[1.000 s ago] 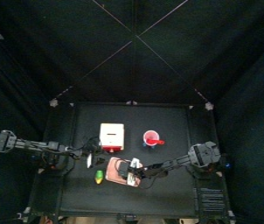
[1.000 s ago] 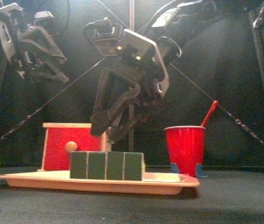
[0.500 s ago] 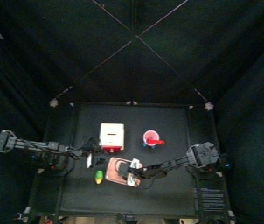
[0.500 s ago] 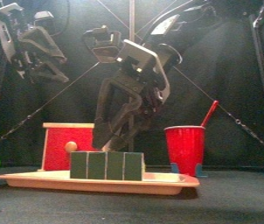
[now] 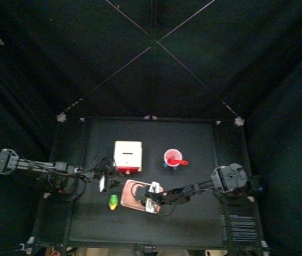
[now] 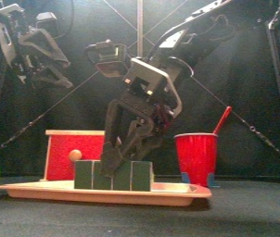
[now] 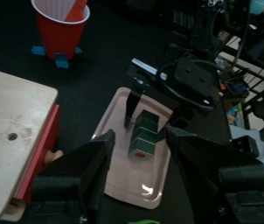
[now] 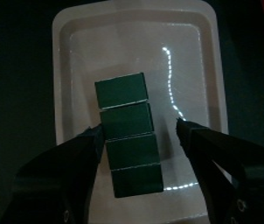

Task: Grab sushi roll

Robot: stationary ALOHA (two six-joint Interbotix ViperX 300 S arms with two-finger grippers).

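Black table (image 5: 194,135): sushi roll (image 8: 134,136) lengthwise along tray (image 8: 204,52); right jaws apart, straddling.

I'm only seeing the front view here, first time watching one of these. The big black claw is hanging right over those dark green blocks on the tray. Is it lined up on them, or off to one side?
Observer: Lined up. The right wrist view shows the right gripper open, one jaw on each side of the sushi roll, not yet touching it.

Operator: How many blocks are in that roll? I count four or so.

Observer: Four, in one straight row along the middle of the pink tray.

Operator: And the other claw, upper left for me, what is it up to?

Observer: From above, the left gripper sits left of the tray, beside the red and white box, holding nothing.

Operator: Anything behind that box I can't see?

Observer: The red cup stands right of it, apart.
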